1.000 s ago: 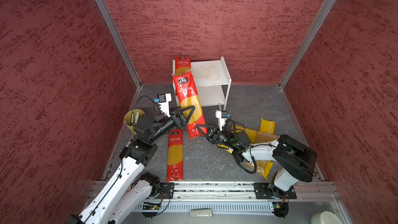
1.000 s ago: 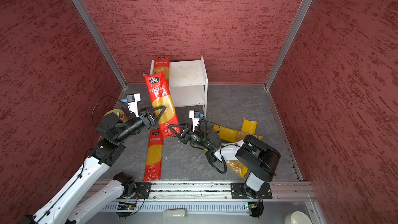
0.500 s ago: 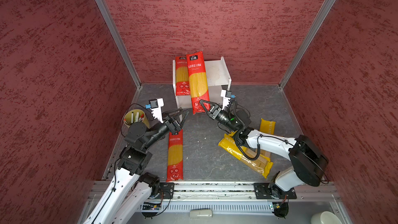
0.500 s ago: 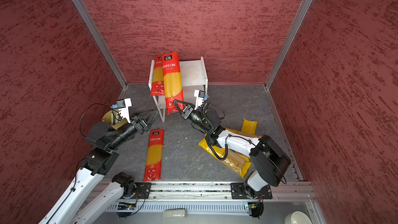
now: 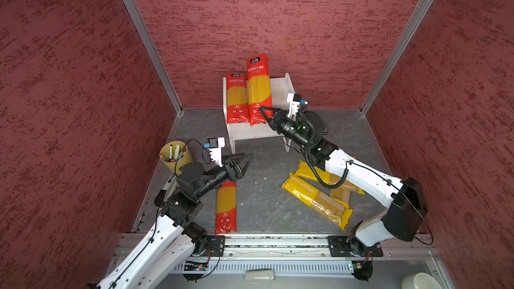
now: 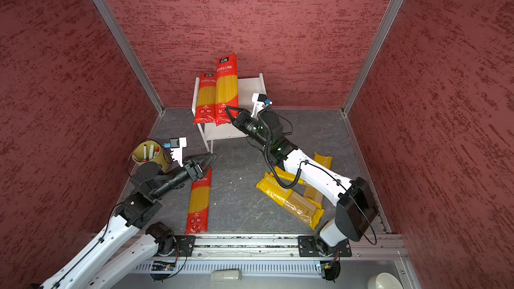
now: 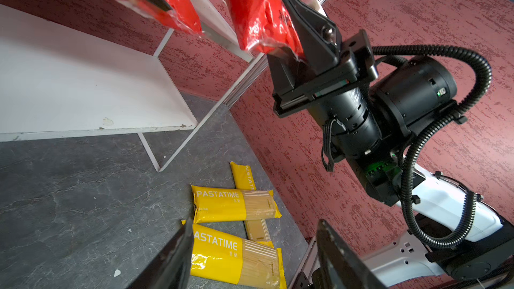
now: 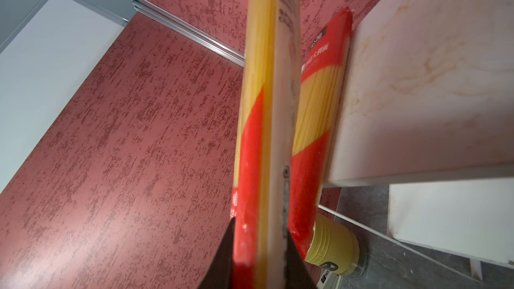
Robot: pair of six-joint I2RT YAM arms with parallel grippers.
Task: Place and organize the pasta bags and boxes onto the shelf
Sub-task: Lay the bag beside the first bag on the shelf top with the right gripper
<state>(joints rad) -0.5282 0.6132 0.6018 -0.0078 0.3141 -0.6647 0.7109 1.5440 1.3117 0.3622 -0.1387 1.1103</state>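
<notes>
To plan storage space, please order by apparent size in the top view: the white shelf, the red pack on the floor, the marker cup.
Largest to smallest, in a top view:
1. white shelf
2. red pack on the floor, partly hidden by the left arm
3. marker cup

Room around the shelf (image 5: 279,90)
You have bare top board on the shelf's side away from the cup of markers (image 5: 175,157); the cup side is filled by the resting red pack (image 5: 236,98) and the held red pack (image 5: 258,84), with the right gripper (image 5: 262,112) at the front edge. Before the shelf, bare floor (image 5: 267,184) opens between the floor red pack (image 5: 225,207) and the yellow packs (image 5: 314,200).
</notes>
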